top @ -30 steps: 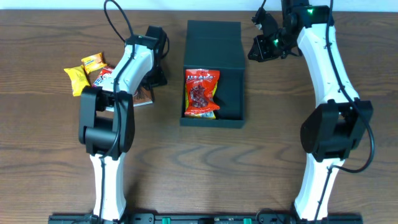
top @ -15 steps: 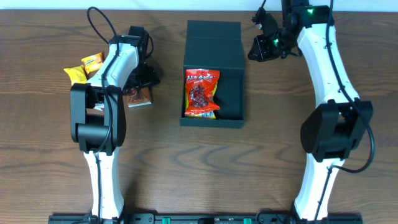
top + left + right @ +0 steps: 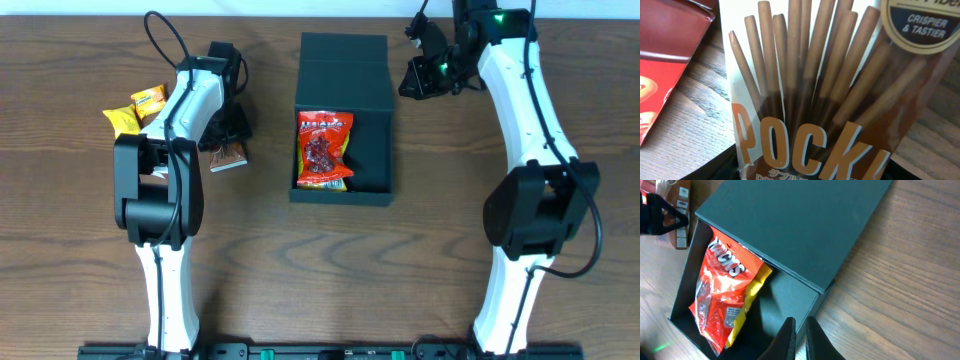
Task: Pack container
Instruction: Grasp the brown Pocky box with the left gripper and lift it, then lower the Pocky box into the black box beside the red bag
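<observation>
Brown wooden table (image 3: 330,270) carries all that we count: one black box (image 3: 372,150), four loose snack packs in the overhead view, and two arms. We see the box at the middle of the far side, its lid (image 3: 343,70) folded open and lying flat behind it. Inside lies one red packet (image 3: 324,150) on top of a yellow one, against the left wall; the right half is bare. Left of the box sit two yellow packets (image 3: 120,122) and one box of biscuit sticks (image 3: 825,100), with a red pack (image 3: 660,65) just beside it. Our left gripper (image 3: 227,133) hangs low over the biscuit sticks; we cannot tell how wide it stands. Our right gripper (image 3: 800,323) hovers beside the lid, fingers nearly together, holding nothing.
</observation>
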Motion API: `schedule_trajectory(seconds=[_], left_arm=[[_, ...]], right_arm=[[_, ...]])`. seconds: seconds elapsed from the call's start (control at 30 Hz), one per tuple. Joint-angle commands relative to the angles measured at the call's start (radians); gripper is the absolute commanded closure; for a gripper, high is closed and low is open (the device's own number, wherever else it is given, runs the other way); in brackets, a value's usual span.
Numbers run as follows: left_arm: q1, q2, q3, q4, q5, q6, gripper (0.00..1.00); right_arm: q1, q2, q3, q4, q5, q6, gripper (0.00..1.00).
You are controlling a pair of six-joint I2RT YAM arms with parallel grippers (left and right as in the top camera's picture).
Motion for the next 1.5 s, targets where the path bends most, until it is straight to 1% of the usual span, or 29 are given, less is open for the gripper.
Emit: schedule_trajectory(seconds=[0.0,0.2,0.4,0.53,0.67,0.77,0.9,1.03,1.1,1.2,1.33,1.47], left_arm=[[0.000,0.008,0.015,-0.010,0.018,0.031,0.36],[-0.002,-0.048,0.100,-0.062,0.021,0.052,0.42],[-0.037,-0.159,0.142,-0.070,0.022,0.051,0.42],[-0.110,-0.219,0.142,-0.088,0.023,0.040,0.43],[-0.253,-0.255,0.142,-0.091,0.023,0.019,0.42],[-0.340,-0.255,0.142,-0.085,0.045,-0.031,0.42],[-0.451,-0.254,0.142,-0.063,0.053,-0.051,0.41],[-0.521,-0.246,0.142,-0.019,0.056,-0.069,0.36],[-0.542,-0.233,0.142,0.012,0.066,-0.077,0.33],[-0.562,-0.203,0.141,0.048,0.117,-0.082,0.33],[-0.571,-0.149,0.141,0.051,0.174,-0.088,0.33],[-0.571,-0.108,0.141,0.043,0.188,-0.087,0.33]], right_arm=[[-0.015,-0.001,0.000,-0.001,0.011,-0.009,0.91],[-0.082,-0.011,0.003,-0.002,0.018,-0.011,0.90],[-0.173,-0.054,0.003,-0.002,0.037,-0.011,0.88],[-0.241,-0.084,0.003,-0.001,0.037,-0.011,0.87],[-0.307,-0.101,0.003,-0.001,0.036,-0.011,0.87],[-0.344,-0.104,0.003,-0.001,0.036,-0.010,0.87],[-0.385,-0.104,0.003,0.008,0.035,-0.011,0.87],[-0.411,-0.104,0.003,0.011,0.035,-0.010,0.87],[-0.419,-0.104,0.003,0.011,0.032,-0.010,0.87],[-0.429,-0.104,0.003,0.011,0.027,-0.010,0.87],[-0.438,-0.104,0.003,0.010,0.027,-0.010,0.85],[-0.442,-0.104,0.003,0.010,0.027,-0.006,0.84]])
